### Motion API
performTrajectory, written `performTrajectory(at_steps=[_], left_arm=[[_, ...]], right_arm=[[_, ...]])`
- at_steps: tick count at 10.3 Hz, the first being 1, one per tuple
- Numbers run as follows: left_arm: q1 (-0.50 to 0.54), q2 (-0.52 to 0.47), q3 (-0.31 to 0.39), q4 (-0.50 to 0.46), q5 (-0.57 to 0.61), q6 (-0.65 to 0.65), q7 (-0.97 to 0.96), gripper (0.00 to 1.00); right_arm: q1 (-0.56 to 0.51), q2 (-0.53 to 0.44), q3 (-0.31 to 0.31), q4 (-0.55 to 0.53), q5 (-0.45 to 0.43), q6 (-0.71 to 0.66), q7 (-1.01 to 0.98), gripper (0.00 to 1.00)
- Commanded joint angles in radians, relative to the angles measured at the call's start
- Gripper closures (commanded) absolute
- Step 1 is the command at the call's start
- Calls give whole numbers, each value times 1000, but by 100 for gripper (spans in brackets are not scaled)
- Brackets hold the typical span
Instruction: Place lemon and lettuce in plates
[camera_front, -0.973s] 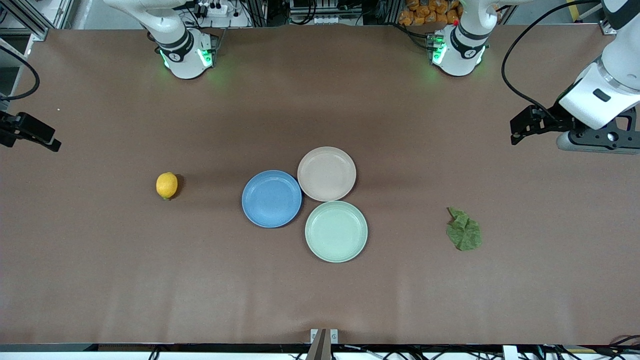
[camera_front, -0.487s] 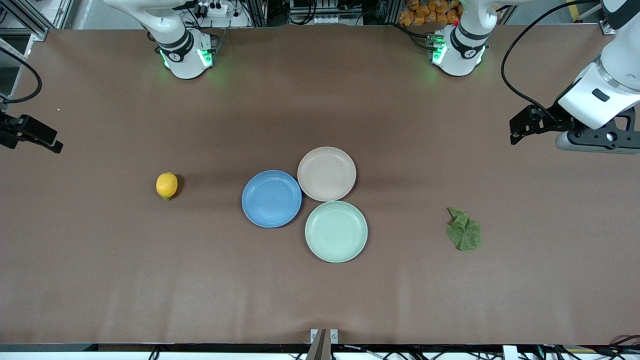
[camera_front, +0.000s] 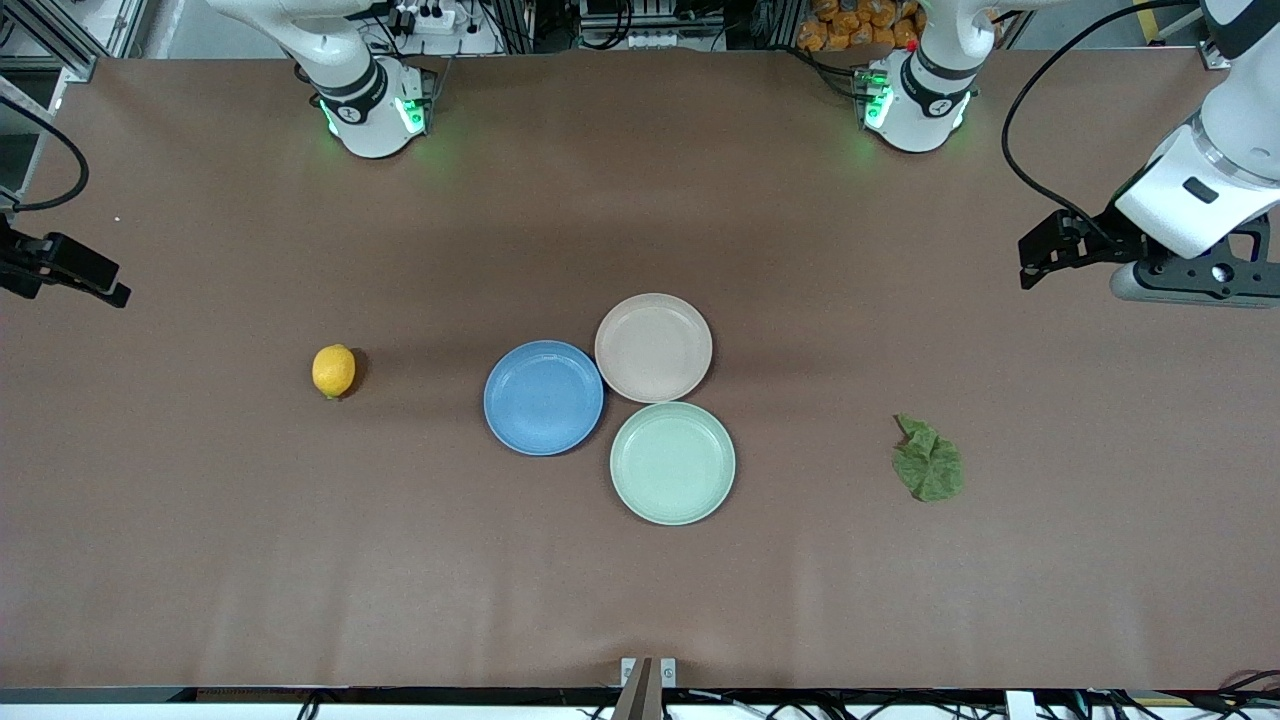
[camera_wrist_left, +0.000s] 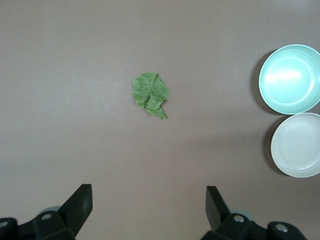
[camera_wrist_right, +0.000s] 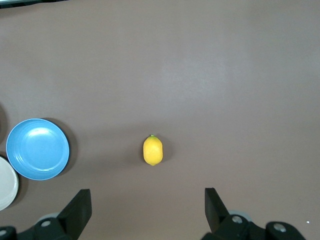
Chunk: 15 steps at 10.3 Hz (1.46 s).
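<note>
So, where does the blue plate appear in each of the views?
Front view: blue plate mid-table, touching the beige plate.
Left wrist view: not in it.
Right wrist view: blue plate at the picture's edge, beside the lemon.
Shared landmark: the beige plate, seen in all three.

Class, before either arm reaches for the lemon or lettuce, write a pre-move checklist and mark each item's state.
1. Left gripper open, holding nothing: ok.
2. Right gripper open, holding nothing: ok.
3. Lemon lying free on the table, toward the right arm's end: ok.
4. Lettuce lying free, toward the left arm's end: ok.
5. Blue plate bare: ok.
6. Beige plate bare: ok.
</note>
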Motion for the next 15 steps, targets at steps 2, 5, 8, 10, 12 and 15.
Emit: performTrajectory(at_steps=[2,5,8,10,12,15], left_arm=[[-2,-7,0,4,-11,-13,-13,0],[1,5,3,3,-5,-11,-5,0],[45,92,23,3,-11,-2,2,0],[50,161,23,3,-9,56,-19,0],[48,216,18,3,-9,99,-16,0],[39,362,12,-6,-12,310,7,0]], right_arm=[[-11,-1,6,0,-1,-3,5,0],[-9,19,6,-1,-1,-18,14,0],[-6,124,7,0,13,-6,12,0],[-14,163,9,-38,22,26,11,0],[-24,165,9,-148,42,139,3,0],[-18,163,9,-300,42,293,2,0]])
